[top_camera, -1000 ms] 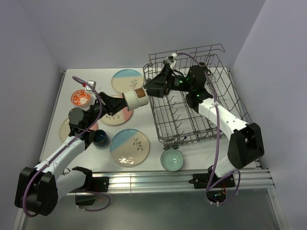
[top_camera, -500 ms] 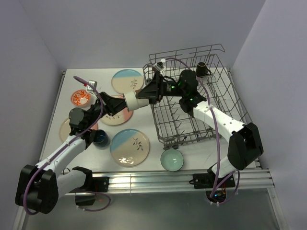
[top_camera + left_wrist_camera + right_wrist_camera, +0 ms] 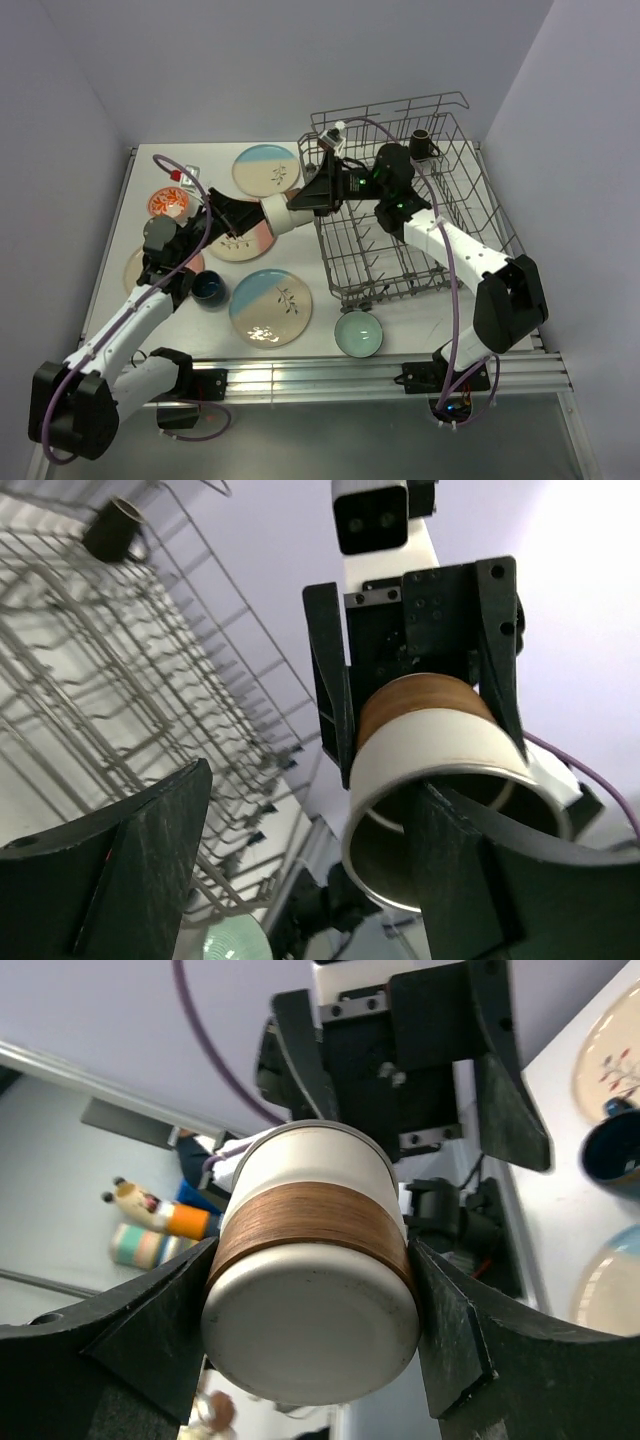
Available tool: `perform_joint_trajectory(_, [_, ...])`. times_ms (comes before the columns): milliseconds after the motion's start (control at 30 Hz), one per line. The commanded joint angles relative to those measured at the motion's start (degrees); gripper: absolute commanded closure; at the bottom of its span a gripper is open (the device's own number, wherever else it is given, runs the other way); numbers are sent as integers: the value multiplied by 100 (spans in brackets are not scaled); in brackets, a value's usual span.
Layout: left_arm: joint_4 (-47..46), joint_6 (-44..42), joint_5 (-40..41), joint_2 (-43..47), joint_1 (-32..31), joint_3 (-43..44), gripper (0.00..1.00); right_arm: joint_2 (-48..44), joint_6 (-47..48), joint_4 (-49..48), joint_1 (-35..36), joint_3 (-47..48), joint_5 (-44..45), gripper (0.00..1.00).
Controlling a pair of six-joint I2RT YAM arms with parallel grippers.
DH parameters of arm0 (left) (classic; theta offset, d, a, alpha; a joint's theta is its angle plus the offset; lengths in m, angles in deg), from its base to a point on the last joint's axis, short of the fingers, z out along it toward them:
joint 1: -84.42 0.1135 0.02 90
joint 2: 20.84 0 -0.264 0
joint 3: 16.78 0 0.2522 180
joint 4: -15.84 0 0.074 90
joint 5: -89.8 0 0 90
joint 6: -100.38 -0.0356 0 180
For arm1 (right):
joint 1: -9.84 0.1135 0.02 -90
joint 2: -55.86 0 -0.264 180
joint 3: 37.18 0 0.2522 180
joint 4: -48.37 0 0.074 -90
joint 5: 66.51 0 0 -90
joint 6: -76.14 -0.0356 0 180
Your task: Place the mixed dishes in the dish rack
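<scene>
The brown-banded mug (image 3: 281,213) lies on its side in the air just left of the dish rack (image 3: 470,215), above the edge of a pink plate (image 3: 240,245); its long axis runs from one arm toward the other, open mouth facing the left jaws, flat base facing the right jaws. A second ago the left jaws alone clamped it and the right jaws stood wide and apart from it; now the right jaws press on both sides of the brown band (the grip has changed arms), and the left jaws stand spread open astride the rim. The left arm (image 3: 130,320) stretches up and rightward across the bench (image 3: 215,325); the right arm (image 3: 450,245) folds back over the rack, its wrist pointing leftward past the rack's left wall.
</scene>
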Motion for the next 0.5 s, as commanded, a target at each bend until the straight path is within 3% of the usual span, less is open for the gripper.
perform_joint_trajectory(0, [1498,-1122,671,523,30,543,18,19,739,-1,-222,405,-305,100])
perform_joint_trajectory(67, [2462,-1432,1162,769,38,763,18,53,1432,578,-467,555,-305,100])
perform_joint_trajectory(167, [3527,-2055,1874,1120,38,930,18,193,3249,2560,-880,1300,123,100])
perform_joint_trajectory(200, [3724,-2153,2033,1313,38,948,18,255,3837,3802,-977,1842,378,100])
perform_joint_trajectory(233, [3917,-2267,2243,1402,38,957,18,421,5070,4432,-1117,2178,755,100])
perform_joint_trajectory(267, [4354,-2451,2350,1498,38,957,18,518,5561,4917,-1171,2451,1646,100])
perform_joint_trajectory(333, [4805,-2619,2665,1692,38,983,18,904,6859,5883,-1241,3216,2600,100])
perform_joint_trajectory(367, [5024,-2741,2771,1754,38,983,18,1028,7128,6037,-1285,3392,3327,100])
perform_joint_trajectory(467, [5702,-2909,3009,1991,38,940,18,1459,8121,6135,-1452,3833,4333,100])
